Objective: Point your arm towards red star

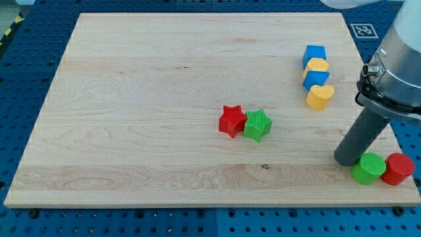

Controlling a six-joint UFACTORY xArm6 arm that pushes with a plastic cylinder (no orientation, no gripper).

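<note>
The red star (231,121) lies near the middle of the wooden board (131,99), touching a green star (257,125) on its right. My tip (346,160) rests on the board at the view's lower right, far to the right of the red star and just left of a green cylinder (368,168).
A red cylinder (398,169) sits right of the green cylinder near the board's right edge. At the upper right a column holds a blue cube (314,55), a yellow block (316,66), a blue block (316,78) and a yellow heart (320,97).
</note>
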